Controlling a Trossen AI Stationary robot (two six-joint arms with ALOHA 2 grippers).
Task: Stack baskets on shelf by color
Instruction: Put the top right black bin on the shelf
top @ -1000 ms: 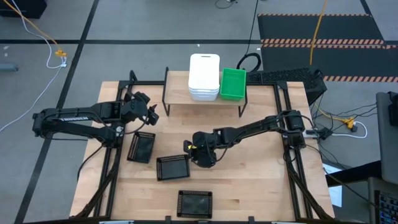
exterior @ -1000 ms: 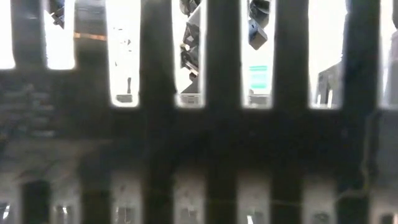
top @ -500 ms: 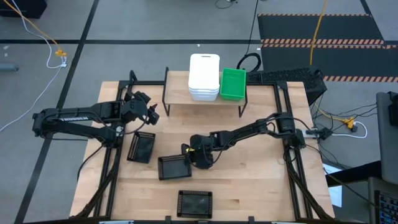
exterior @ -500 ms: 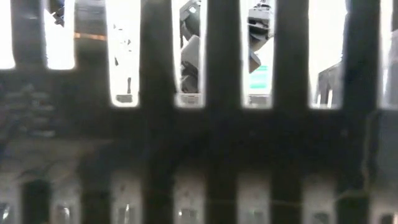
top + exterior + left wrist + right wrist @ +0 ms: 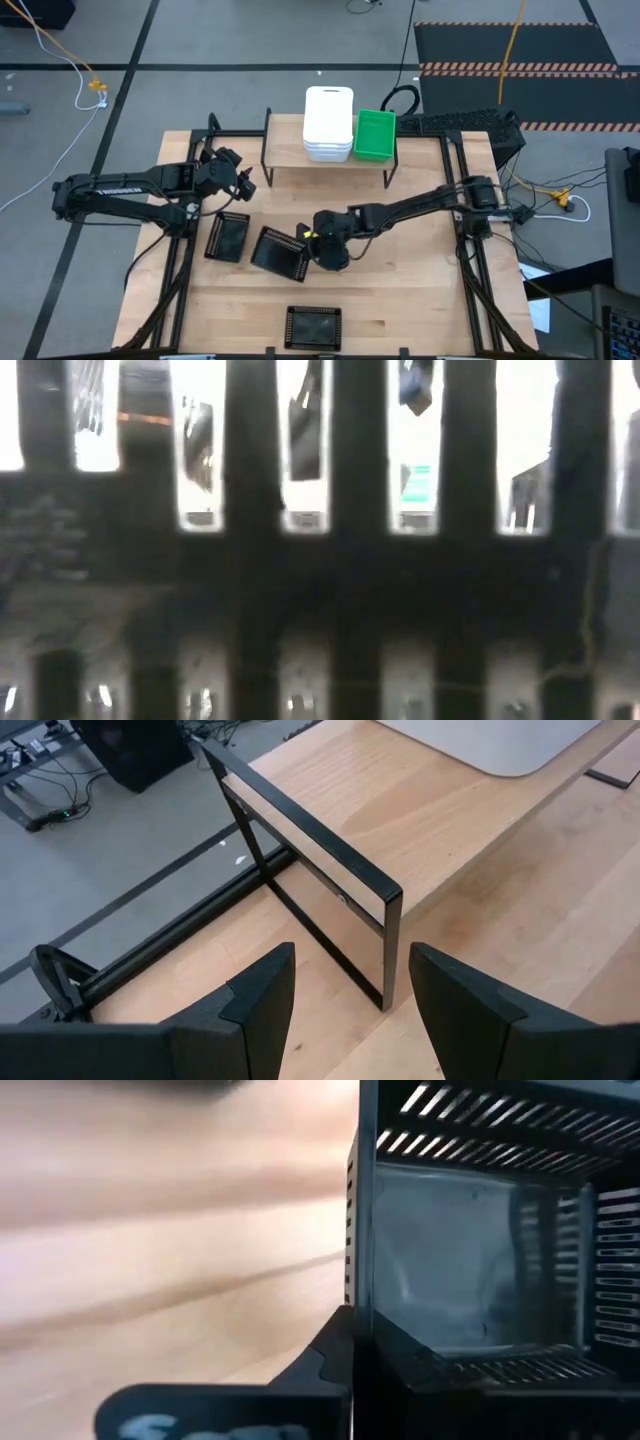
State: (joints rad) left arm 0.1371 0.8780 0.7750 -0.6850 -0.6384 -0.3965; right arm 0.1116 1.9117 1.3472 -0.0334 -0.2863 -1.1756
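The shelf (image 5: 285,150) stands at the table's far edge. On its board a stack of white baskets (image 5: 328,123) sits next to a green basket (image 5: 374,133). Three black mesh baskets are on the table side: one (image 5: 228,236) lies flat at the left, one (image 5: 313,326) lies at the near edge, and one (image 5: 279,250) is tilted at the centre. My right gripper (image 5: 311,243) is shut on the tilted one. My left gripper (image 5: 243,181) is open and empty, close to the shelf's left leg (image 5: 385,950). My right gripper holds the tilted black mesh basket by its right-hand end wall (image 5: 360,1270), near a corner. One finger (image 5: 325,1365) lies outside the wall and the other seems to be inside the basket. The fingers come slanting down from the table's right. The basket is tilted, its held end raised.
The black basket at the near edge stands right in front of the low camera, and its mesh (image 5: 350,560) blocks most of that view. The left part of the shelf board (image 5: 400,810) is bare. Black frame rails (image 5: 175,290) run along the table's sides.
My right gripper has taken hold of the central black basket's right end and lifted it a little. The basket lay flat a second ago. Now it is tipped up, turned about, and shifted a little toward the far edge. My left arm has kept still.
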